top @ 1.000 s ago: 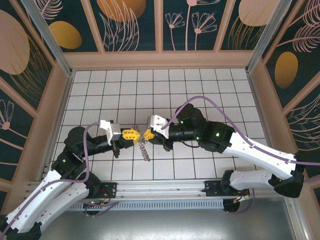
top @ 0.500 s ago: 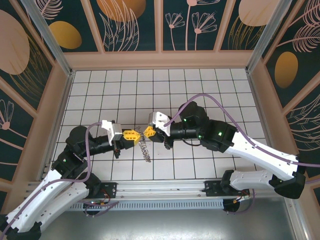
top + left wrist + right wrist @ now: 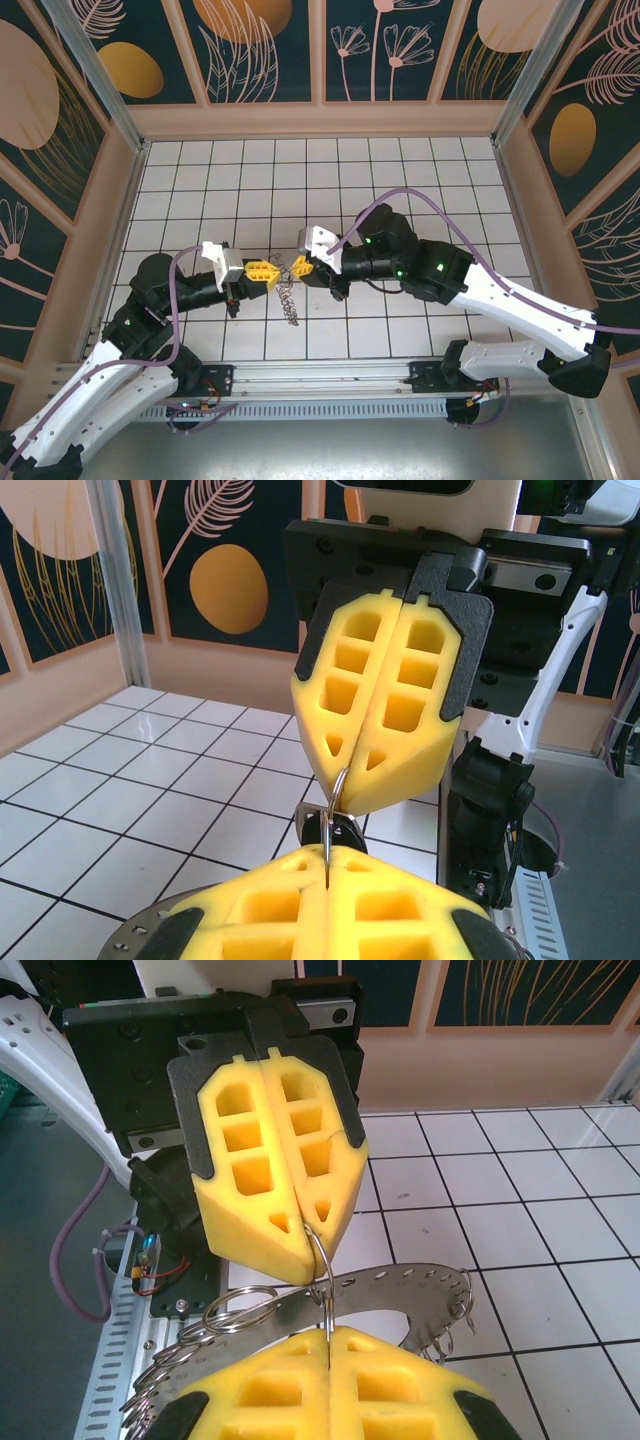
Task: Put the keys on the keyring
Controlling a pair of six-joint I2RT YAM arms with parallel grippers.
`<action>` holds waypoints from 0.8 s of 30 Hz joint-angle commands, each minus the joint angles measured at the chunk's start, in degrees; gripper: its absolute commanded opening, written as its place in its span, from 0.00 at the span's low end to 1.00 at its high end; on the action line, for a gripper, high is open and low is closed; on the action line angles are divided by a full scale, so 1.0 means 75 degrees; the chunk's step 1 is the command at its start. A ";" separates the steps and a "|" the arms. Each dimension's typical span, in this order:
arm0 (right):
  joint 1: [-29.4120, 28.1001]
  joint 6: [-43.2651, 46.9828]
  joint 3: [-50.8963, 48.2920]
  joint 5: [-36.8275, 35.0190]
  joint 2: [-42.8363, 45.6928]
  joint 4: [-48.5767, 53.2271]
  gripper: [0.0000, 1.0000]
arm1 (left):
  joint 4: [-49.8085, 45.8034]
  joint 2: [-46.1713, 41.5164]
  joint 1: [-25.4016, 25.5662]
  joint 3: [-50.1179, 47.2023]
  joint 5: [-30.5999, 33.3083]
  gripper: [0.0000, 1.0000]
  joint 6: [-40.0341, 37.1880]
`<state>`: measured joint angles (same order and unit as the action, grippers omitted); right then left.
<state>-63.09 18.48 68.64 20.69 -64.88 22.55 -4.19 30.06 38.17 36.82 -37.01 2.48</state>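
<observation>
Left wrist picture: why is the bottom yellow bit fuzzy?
Left wrist view: the left tool, very near the lens, looks soft, while the right tool and the wire loop pinched between them are sharp; same view, the tiles carry pale glare.

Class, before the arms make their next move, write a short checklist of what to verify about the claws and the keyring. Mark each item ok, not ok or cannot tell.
1. Left claw shut on the thin wire loop: ok.
2. Right claw shut on the same wire loop: ok.
3. Claw tips apart, bridged by the wire loop rather than pressed together: ok.
4. Keyring hanging below the claws, not dropped: ok.
5. Key threaded onto the keyring: cannot tell; a dark piece hangs under the wire loop in the left wrist view.
</observation>
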 commanded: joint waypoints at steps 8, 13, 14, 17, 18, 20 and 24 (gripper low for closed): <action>0.0056 -0.0120 0.0258 0.0060 0.0003 0.0029 0.00 | 0.0252 0.0013 0.0007 0.0252 -0.0086 0.00 -0.0164; 0.0068 -0.0130 0.0298 0.0020 0.0004 0.0150 0.00 | 0.0230 -0.0012 0.0002 0.0268 -0.0074 0.00 -0.0149; 0.0074 -0.0120 0.0305 0.0025 0.0004 0.0175 0.00 | 0.0230 -0.0012 0.0007 0.0272 -0.0069 0.00 -0.0161; 0.0078 -0.0125 0.0293 0.0031 0.0003 0.0205 0.00 | 0.0230 0.0014 0.0006 0.0282 -0.0084 0.00 -0.0153; 0.0078 -0.0127 0.0284 0.0032 0.0003 0.0205 0.00 | 0.0230 0.0012 0.0003 0.0282 -0.0080 0.00 -0.0157; 0.0074 -0.0120 0.0302 0.0034 -0.0011 0.0222 0.00 | 0.0253 0.0033 0.0010 0.0271 -0.0095 0.00 -0.0163; 0.0094 -0.0136 0.0328 0.0031 -0.0052 0.0228 0.00 | 0.0312 0.0092 0.0008 0.0271 -0.0149 0.00 -0.0173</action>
<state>-62.81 18.46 68.75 20.67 -65.19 23.83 -4.12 30.55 38.17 36.84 -37.06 2.11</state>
